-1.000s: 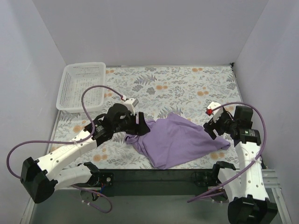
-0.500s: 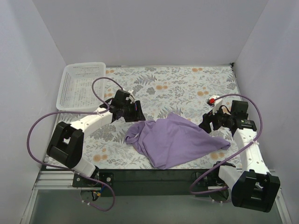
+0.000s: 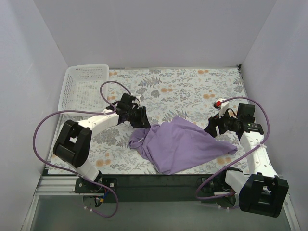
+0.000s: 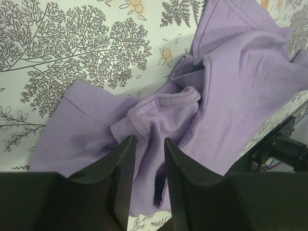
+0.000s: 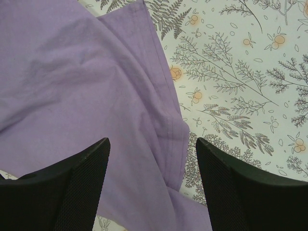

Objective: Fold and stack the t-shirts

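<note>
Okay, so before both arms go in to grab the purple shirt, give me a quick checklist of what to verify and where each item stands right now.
1. Left tool open: ok, narrow gap, nothing in it.
2. Left tool aimed at the collar: ok, the collar lies just past its tips.
3. Right tool open: ok, wide and empty.
4. Right tool over a hem: ok, the stitched edge shows between its fingers.
5. T-shirt spread flat: not ok, it lies bunched and creased.
6. Height of either tool above the cloth: cannot tell.
</note>
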Robot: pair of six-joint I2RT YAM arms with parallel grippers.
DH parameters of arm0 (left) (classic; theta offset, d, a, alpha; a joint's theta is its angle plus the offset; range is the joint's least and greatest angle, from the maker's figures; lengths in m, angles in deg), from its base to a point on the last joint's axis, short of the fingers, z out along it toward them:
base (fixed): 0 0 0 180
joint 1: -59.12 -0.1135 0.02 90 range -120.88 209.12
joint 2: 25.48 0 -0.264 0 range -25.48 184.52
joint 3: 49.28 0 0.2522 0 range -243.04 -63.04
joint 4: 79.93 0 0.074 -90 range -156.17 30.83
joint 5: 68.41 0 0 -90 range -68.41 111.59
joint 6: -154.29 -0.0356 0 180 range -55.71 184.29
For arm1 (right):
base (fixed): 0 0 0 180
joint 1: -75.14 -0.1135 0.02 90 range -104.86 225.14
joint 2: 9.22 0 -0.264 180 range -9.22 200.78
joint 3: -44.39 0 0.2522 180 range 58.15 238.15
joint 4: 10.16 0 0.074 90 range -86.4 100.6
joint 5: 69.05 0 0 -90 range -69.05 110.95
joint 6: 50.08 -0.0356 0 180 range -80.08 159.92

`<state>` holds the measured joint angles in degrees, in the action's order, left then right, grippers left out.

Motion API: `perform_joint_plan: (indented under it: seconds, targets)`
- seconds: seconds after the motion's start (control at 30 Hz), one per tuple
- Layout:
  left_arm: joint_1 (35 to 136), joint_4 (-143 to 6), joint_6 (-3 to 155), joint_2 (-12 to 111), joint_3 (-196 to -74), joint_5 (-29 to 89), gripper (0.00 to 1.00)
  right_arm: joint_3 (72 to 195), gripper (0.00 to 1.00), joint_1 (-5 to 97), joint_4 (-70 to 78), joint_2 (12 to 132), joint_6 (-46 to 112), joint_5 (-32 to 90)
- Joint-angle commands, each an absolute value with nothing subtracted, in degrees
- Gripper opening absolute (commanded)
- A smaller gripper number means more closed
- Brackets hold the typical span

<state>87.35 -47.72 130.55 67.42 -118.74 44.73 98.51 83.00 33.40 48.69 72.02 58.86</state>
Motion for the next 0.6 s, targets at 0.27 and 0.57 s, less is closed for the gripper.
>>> perform_joint_plan:
  seconds: [0.27, 0.57]
  targets:
    - [87.34, -46.93, 128.02, 61.71, -119.55, 42.43, 0.08, 98.14, 0.78, 83.14, 31.99, 48.09, 72.35, 59.88]
    - [87.16, -47.63, 127.31, 52.30, -113.85, 36.45, 0.45, 97.79, 0.80, 83.14, 32.34, 48.00, 73.58, 60.23]
